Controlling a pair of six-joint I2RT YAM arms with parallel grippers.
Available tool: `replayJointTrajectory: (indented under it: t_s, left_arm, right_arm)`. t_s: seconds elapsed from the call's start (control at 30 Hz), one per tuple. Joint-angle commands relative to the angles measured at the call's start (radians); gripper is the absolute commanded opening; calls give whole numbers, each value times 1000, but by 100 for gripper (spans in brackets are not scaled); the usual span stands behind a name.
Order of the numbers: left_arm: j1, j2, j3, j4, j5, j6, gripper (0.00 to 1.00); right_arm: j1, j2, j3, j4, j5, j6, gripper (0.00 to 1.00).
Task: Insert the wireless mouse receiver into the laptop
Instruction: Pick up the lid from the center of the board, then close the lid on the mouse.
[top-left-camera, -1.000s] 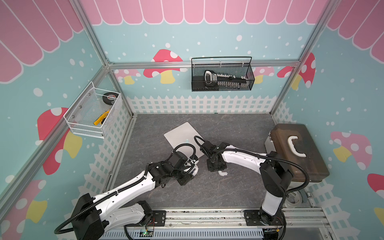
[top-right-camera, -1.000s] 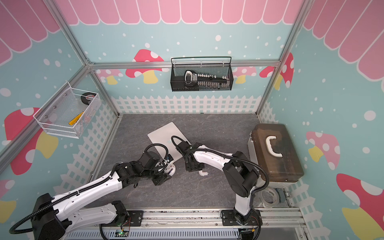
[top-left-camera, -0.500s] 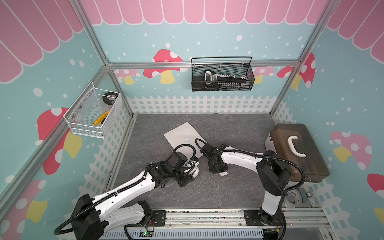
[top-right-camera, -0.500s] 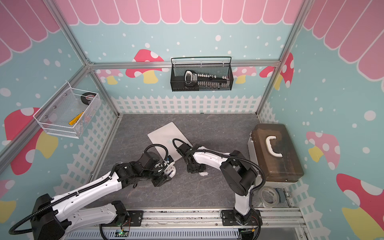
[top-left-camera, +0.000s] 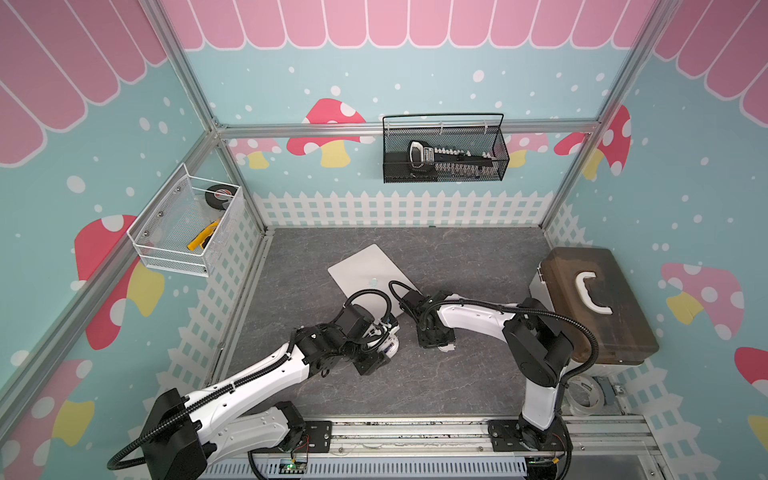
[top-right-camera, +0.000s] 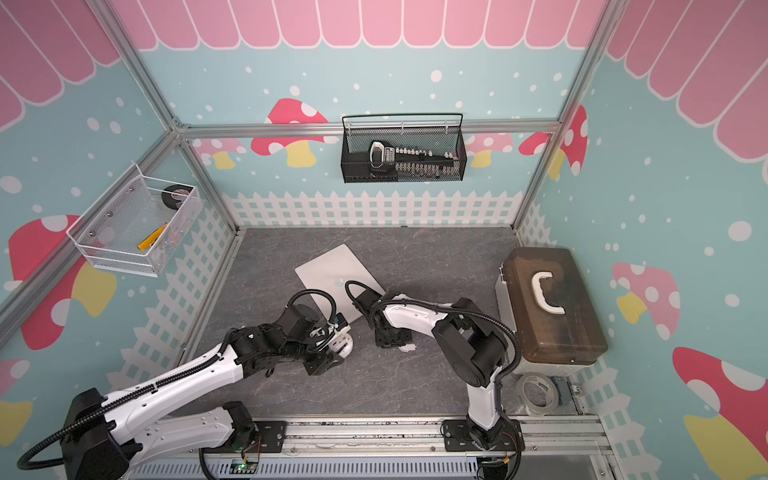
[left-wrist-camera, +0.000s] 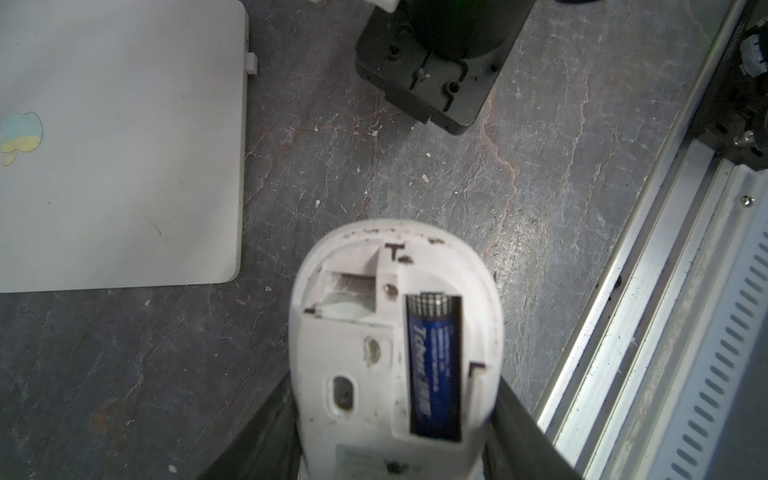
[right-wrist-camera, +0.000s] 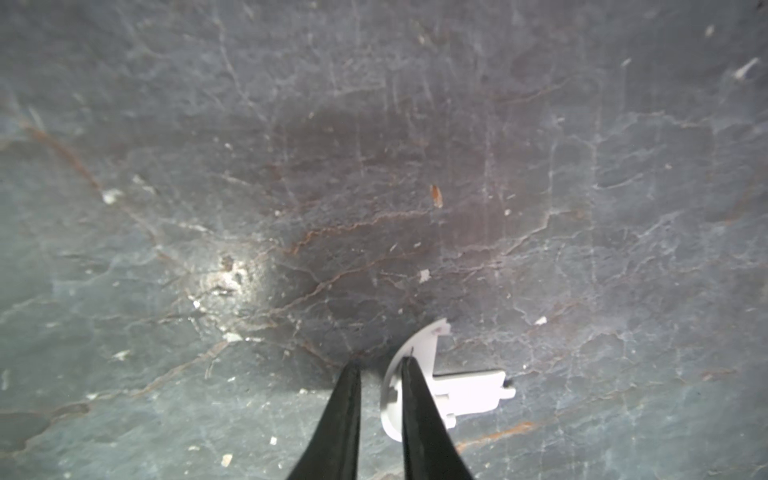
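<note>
The silver laptop (top-left-camera: 365, 274) (top-right-camera: 332, 270) lies shut on the floor. A tiny whitish stub, the wireless mouse receiver (left-wrist-camera: 251, 62), sticks out from the side edge of the laptop (left-wrist-camera: 116, 145). My left gripper (left-wrist-camera: 395, 382) (top-left-camera: 386, 343) is shut on the white mouse (left-wrist-camera: 374, 332), which is belly-up with its battery showing. My right gripper (right-wrist-camera: 380, 365) (top-left-camera: 436, 338) points down at the floor, its jaws a narrow gap apart. One fingertip crosses the white curved cover piece (right-wrist-camera: 465, 390) (top-left-camera: 448, 347), whose rim shows in the gap.
A brown toolbox (top-left-camera: 594, 303) stands at the right, with a clear tape roll (top-left-camera: 586, 395) in front of it. A black wire basket (top-left-camera: 444, 149) and a white mesh basket (top-left-camera: 187, 224) hang on the walls. The metal rail (left-wrist-camera: 665, 291) runs along the front edge.
My right gripper has come slightly forward and down over the cover piece, and its jaws have narrowed. The left gripper and the mouse have not moved.
</note>
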Motion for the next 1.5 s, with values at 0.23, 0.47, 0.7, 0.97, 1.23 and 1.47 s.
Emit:
replayJointTrajectory:
  t_s: [0.23, 0.47, 0.7, 0.97, 1.23, 1.47]
  left_arm:
    - [-6, -69, -14, 33, 31, 30, 50]
    - [-24, -84, -18, 93, 11, 64, 48]
    - [-32, -49, -17, 173, 0, 132, 48]
    - [-32, 75, -4, 300, -44, 247, 46]
    - [-16, 161, -63, 509, 47, 351, 46]
    - [28, 221, -51, 595, 113, 381, 46]
  right_arm:
    - [-5, 0, -31, 26, 2, 2, 10]
    - [-92, -201, -27, 86, -126, -91, 6]
    - [-326, -447, -57, 172, -501, -154, 6]
    - [-462, -566, -144, 396, -1001, -41, 6]
    - [-473, -640, -282, 564, -1233, 50, 7]
    - [-473, -665, -319, 718, -1330, 163, 8]
